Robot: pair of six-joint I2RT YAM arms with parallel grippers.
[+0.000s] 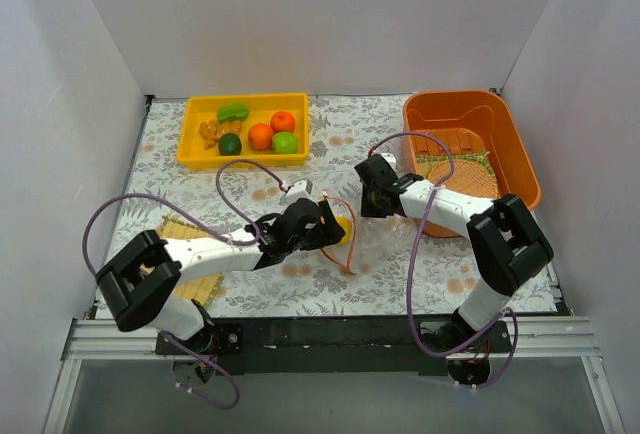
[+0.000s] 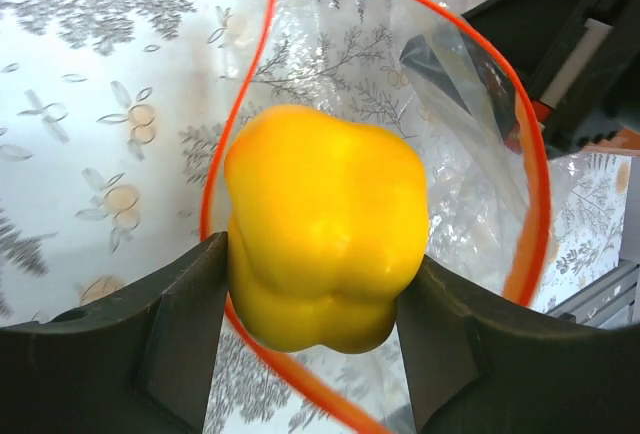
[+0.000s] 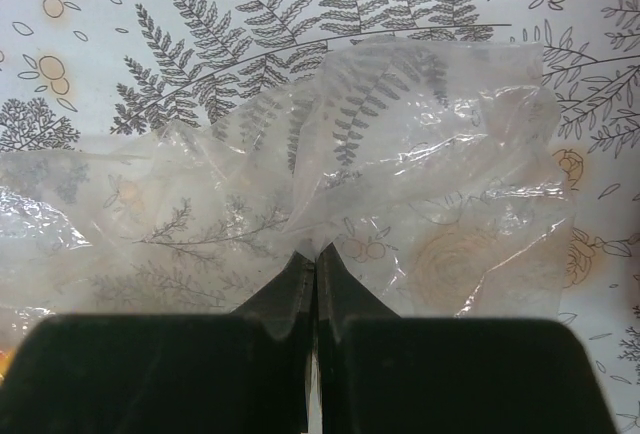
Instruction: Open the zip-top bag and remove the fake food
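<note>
The zip-top bag (image 1: 388, 250) lies crumpled on the desk (image 1: 340, 139) between the two arms, and its orange-red zip strip (image 2: 215, 184) gapes in a wide loop. The yellow piece (image 2: 325, 224) sits at that mouth, clamped between the fingers of the left claw (image 2: 318, 269). The right claw (image 3: 316, 259) is pressed together on the bag's clear film. Other fake food (image 1: 262, 134) rests in a yellow tray (image 1: 195, 159) at the back left. An orange basket (image 1: 520, 164) stands at the back right.
</note>
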